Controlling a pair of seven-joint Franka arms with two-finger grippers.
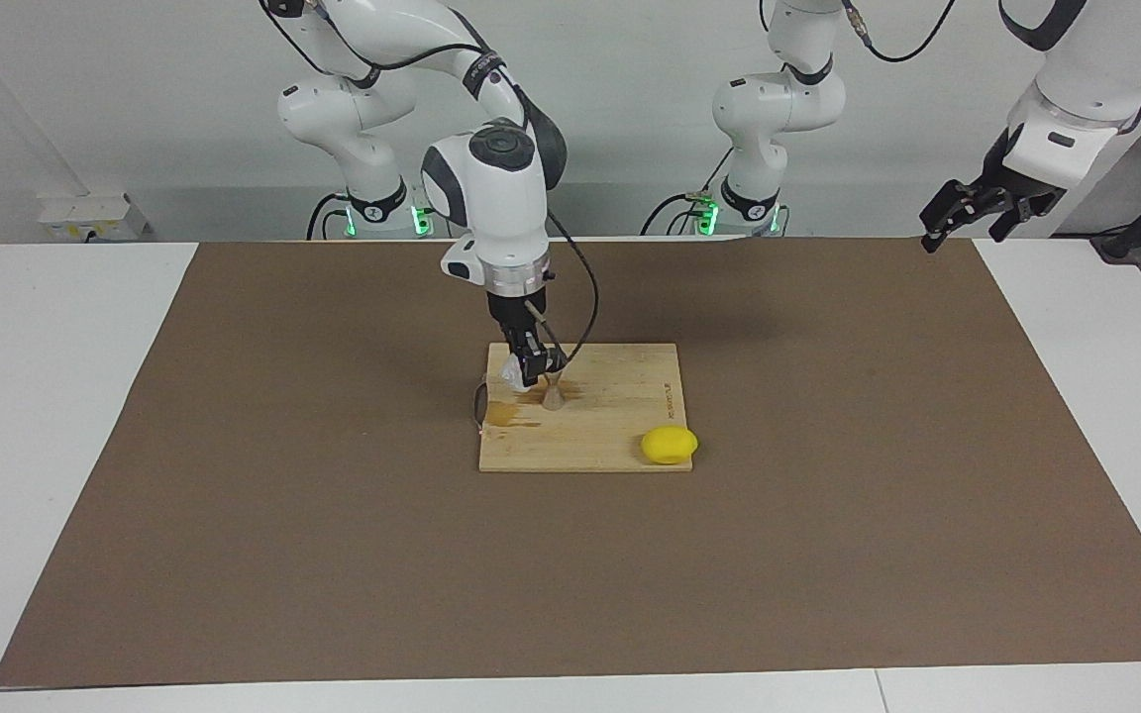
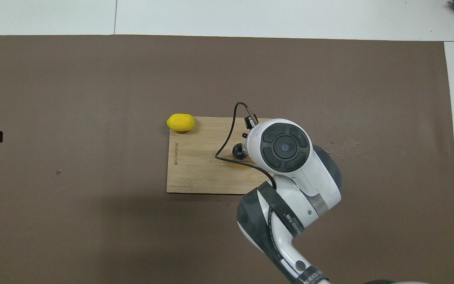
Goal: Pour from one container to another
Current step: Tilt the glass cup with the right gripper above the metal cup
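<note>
The right end effector points straight down over the wooden board and is clenched on the clear cup, which it holds tipped on its side in the air, mouth turned toward the jigger. That tilt looks deliberate: the cup's lip sits just above and beside the jigger's upper cone, so whatever it carries would fall into the metal measure rather than onto the wood. Judged from this pose, the pour is under way or close to finished; whether anything is leaving the cup cannot be made out.

The jigger stands upright on the board, toward the right arm's end of it, directly under the wrist. In the overhead view only a dark round rim peeks out beside the wrist housing, the cup being hidden beneath it. A darker stain marks the board near the jigger, possibly a spill. The board probably serves to catch drips and keep the brown mat on the surface clean.

A lemon rests at the board's corner farthest from the robots, toward the left arm's end, clear of the pouring.

The left end effector waits raised above the mat's edge at its own end of the surface, grasping nothing; its fingers appear spread.
</note>
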